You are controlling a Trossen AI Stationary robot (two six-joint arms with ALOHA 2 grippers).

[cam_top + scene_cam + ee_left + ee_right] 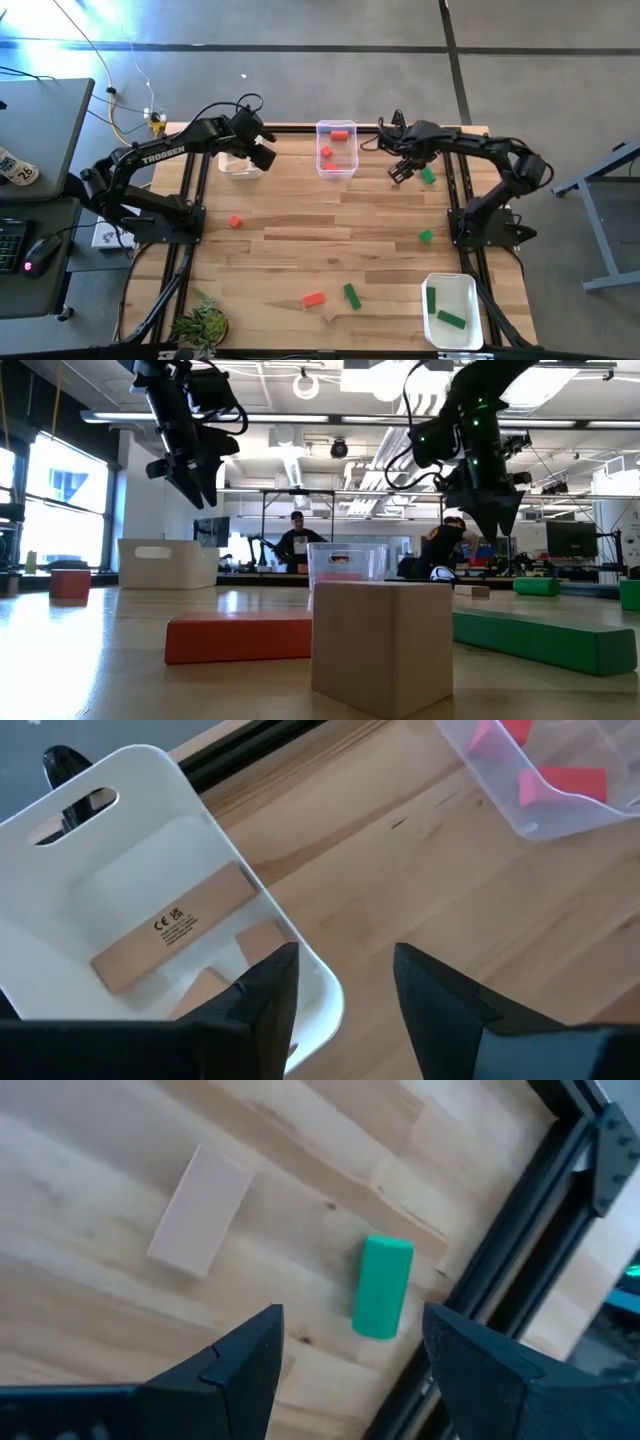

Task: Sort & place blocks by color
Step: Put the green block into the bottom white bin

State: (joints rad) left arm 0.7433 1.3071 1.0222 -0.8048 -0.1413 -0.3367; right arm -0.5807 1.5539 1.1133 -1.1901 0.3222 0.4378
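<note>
My left gripper [262, 152] [345, 982] hangs open and empty above the near right corner of a white bin [150, 780] at the far left. A pale wood bar [170, 925] and other wood blocks lie in that bin. My right gripper [404, 170] [350, 1345] is open and empty, raised above the table [497, 525]. A short green block [382, 1287] and a pale wood block [200, 1210] lie flat on the table below it. Loose on the table are red blocks [235, 222] [314, 298] and green blocks [351, 294] [426, 236].
A clear bin [336, 165] at the far middle holds red blocks [560, 788]. A white bin [450, 285] at the near right holds two green bars. A wood cube [385, 645] stands near the near edge. A small plant [203, 325] sits at the near left corner. People stand in the room beyond.
</note>
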